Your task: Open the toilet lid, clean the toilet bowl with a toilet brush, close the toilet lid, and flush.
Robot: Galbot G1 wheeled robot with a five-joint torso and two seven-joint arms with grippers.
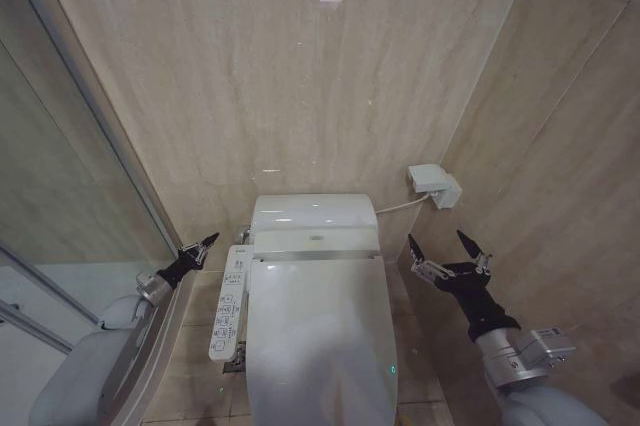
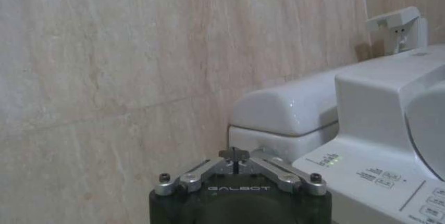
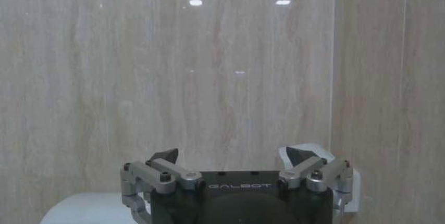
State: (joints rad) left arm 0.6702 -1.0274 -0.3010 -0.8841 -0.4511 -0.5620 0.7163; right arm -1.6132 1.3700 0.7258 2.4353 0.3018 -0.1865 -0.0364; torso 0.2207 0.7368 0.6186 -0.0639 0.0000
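Both our grippers hang in the air either side of the shut toilet.

From the head we see the large pale bluish-white oval plastic toilet lid (image 1: pixel 322 341) lying down flat, our left gripper (image 1: pixel 205 245) pinched together beside the white button panel (image 1: pixel 228 303), our right gripper (image 1: pixel 446 250) spread wide near the wall. The right wrist view faces beige tile (image 3: pixel 208 67); the left wrist view catches the white tank housing (image 2: pixel 292 109).

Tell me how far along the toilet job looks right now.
All but the flush looks done: the toilet lid lies shut over the bowl. Nothing is in hand: the left gripper hovers shut beside the control panel, and the right gripper hangs open and empty right of the tank. Only flushing remains.
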